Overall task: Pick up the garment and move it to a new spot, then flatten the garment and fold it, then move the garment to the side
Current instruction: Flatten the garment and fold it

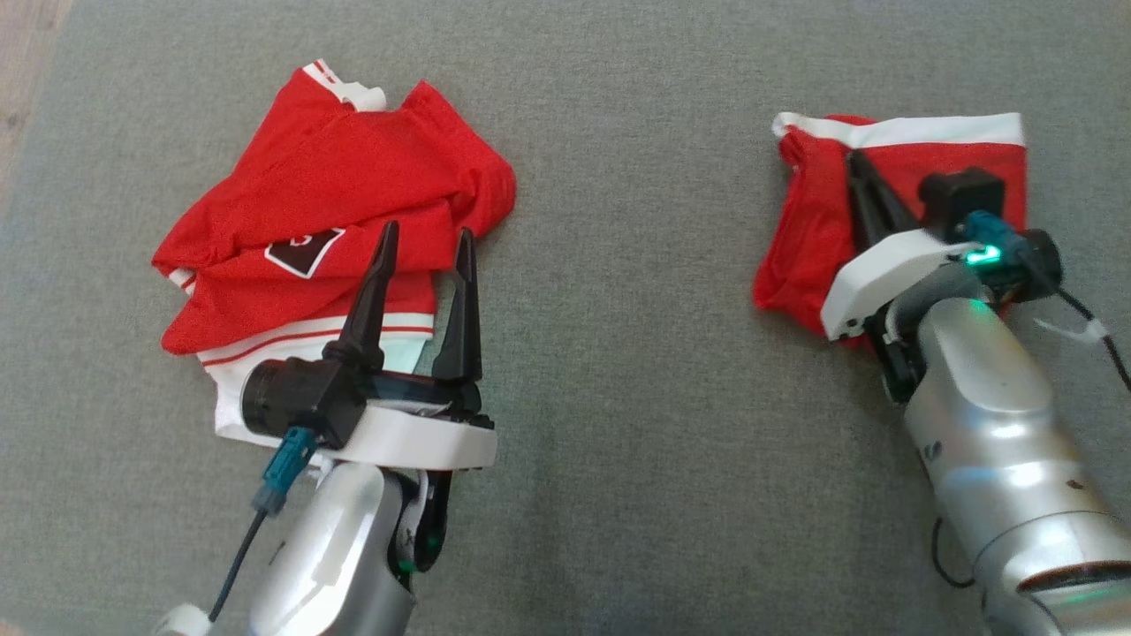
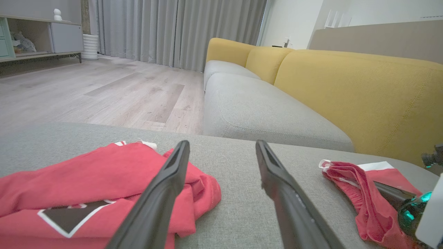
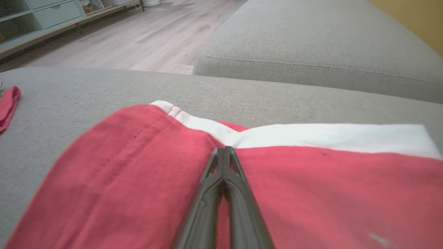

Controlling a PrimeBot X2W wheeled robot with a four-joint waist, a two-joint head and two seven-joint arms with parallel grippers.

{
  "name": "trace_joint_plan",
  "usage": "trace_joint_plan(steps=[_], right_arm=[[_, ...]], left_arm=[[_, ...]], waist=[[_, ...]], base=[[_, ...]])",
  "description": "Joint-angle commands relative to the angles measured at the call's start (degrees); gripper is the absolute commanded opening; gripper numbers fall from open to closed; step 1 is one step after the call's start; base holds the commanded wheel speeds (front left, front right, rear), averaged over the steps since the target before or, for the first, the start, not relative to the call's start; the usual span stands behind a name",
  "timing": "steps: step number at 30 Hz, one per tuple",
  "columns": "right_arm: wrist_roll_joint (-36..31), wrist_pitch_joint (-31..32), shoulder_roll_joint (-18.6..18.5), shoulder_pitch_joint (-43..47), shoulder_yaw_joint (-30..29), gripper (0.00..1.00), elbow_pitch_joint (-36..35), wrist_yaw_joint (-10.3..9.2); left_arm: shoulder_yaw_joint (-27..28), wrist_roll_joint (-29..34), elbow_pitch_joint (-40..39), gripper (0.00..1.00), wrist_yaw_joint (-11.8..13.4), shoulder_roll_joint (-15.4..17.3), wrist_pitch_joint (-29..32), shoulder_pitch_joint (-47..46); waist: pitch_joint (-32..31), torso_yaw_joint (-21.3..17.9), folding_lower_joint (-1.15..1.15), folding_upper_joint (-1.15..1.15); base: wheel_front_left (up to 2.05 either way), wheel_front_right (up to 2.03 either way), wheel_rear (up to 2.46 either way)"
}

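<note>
Here, two red pieces are lying well apart on the grey upholstered seat [image 1: 618, 397]. The larger red garment [image 1: 353, 177], crumpled and showing a dark diamond patch [image 1: 305, 252] and white trim, is sitting toward 10 o'clock in the head view. The smaller red garment [image 1: 800, 238], with its white band [image 1: 937, 131] running along the 12 o'clock edge, is sitting toward 2 o'clock. The left end effector [image 1: 427, 230] is reaching in from 7 o'clock and holding its two fingers wide apart. Its tips are pointing to 12 o'clock over the larger garment's 5 o'clock corner, and nothing is sitting between them. The right end effector [image 1: 853, 157] is coming in from 5 o'clock with its fingers pressed together. Their tips are lying on the smaller garment just below the white band; whether any cloth is being pinched between them I cannot tell. In the left wrist view, a yellow sofa [image 2: 346, 90] is standing beyond the seat toward 2 o'clock.
</note>
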Motion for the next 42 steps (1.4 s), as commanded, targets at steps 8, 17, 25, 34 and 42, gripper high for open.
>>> trace_joint_plan(steps=[8, 17, 25, 34, 42], right_arm=[[4.2, -0.3, 1.7, 0.3, 7.4, 0.0, 1.3, -0.04], [9.6, -0.3, 1.8, 5.4, 6.0, 0.0, -12.8, -0.04], [9.6, -0.3, 1.8, 15.4, 0.0, 0.0, -26.5, -0.04], [9.4, -0.3, 1.8, 30.1, -2.8, 1.0, -39.9, -0.04], [10.0, -0.3, 1.8, 38.1, -4.2, 1.0, -45.4, -0.04]], left_arm=[[2.4, 0.0, -1.4, 1.0, 0.0, 0.2, -0.3, -0.9], [3.8, 0.2, -0.6, 1.0, -0.6, 0.2, -0.3, 1.0], [6.0, -0.7, -0.1, 1.0, -1.1, 0.2, -0.3, 4.7], [8.4, -0.8, -0.8, 1.0, -1.1, 0.2, -0.3, 10.2], [9.5, 0.1, -1.8, 1.0, -1.5, 0.2, -0.3, 12.9]], waist=[[-1.9, -1.4, 0.0, 0.0], [-7.9, -5.3, 0.0, 0.0], [-13.7, -8.2, 0.0, 0.0], [-17.6, -9.9, 0.0, 0.0], [-18.8, -10.1, 0.0, 0.0]], base=[[0.0, 0.0, 0.0], [0.0, 0.0, 0.0], [0.0, 0.0, 0.0], [0.0, 0.0, 0.0], [0.0, 0.0, 0.0]])
